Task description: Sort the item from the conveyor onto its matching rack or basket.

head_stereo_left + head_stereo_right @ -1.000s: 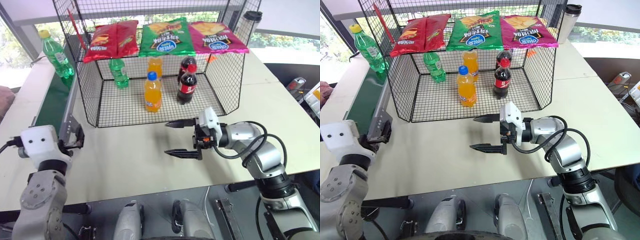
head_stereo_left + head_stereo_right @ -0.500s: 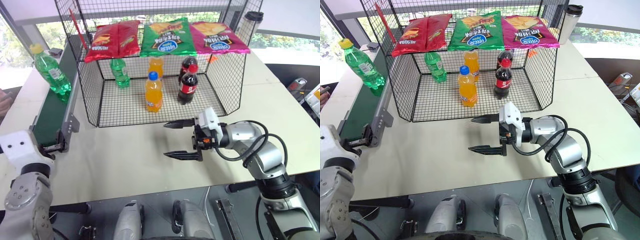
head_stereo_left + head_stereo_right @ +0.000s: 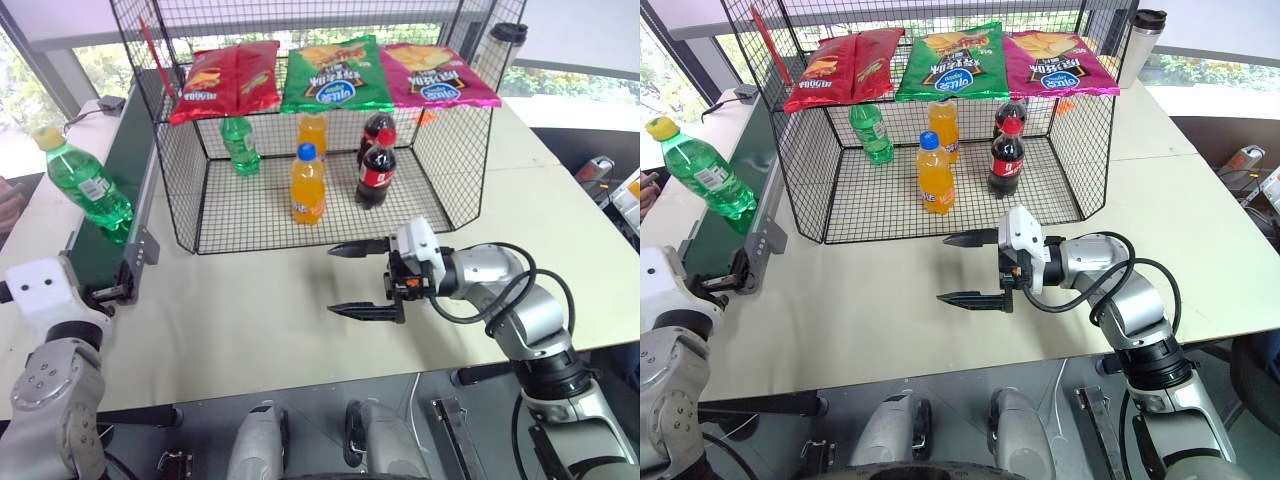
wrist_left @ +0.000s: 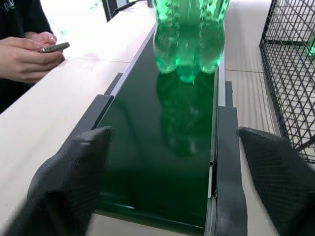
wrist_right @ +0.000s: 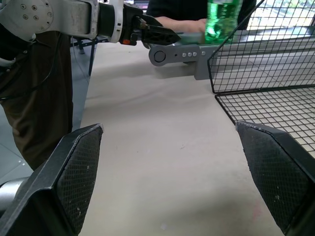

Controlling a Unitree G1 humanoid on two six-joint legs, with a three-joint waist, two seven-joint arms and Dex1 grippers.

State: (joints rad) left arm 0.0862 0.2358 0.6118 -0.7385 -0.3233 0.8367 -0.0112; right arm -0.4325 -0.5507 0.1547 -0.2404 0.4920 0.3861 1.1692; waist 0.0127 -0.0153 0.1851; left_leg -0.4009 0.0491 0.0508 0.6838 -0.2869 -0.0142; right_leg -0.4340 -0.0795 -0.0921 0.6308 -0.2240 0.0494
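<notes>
Green bottle with the yellow cap (image 3: pixel 85 187) is upright on the conveyor (image 3: pixel 112 215), near its front end, tilted slightly in the head views. Left gripper (image 4: pixel 182 187) sits level at the belt's end, aimed straight down the belt at the bottle; fingers stand apart either side of the belt with nothing between them, bottle well ahead of the tips, no contact. Step in hand looks like the wait-and-catch: the pick hasn't started. Next move, as I read it: let the bottle come in between the fingers or reach forward, close around the lower body, lift clear of the frame, then carry it right into the black wire cage (image 3: pixel 448 190), where a similar green bottle (image 3: pixel 238 145) stands at the back left next to the orange (image 3: pixel 306 185) and cola (image 3: pixel 375 172) bottles. Risk: a tall, light bottle tips if a finger clips it off-centre. Right gripper (image 3: pixel 362 279) is parked over the table (image 3: pixel 270 320) in front of the cage, jaws wide open, empty. A person's hands (image 4: pixel 27 51) with a phone are beside the belt. Versus a second ago: the bottle has travelled well down the belt towards the robot, the left gripper has shifted to the left onto the belt line, and the right arm hasn't moved.
</notes>
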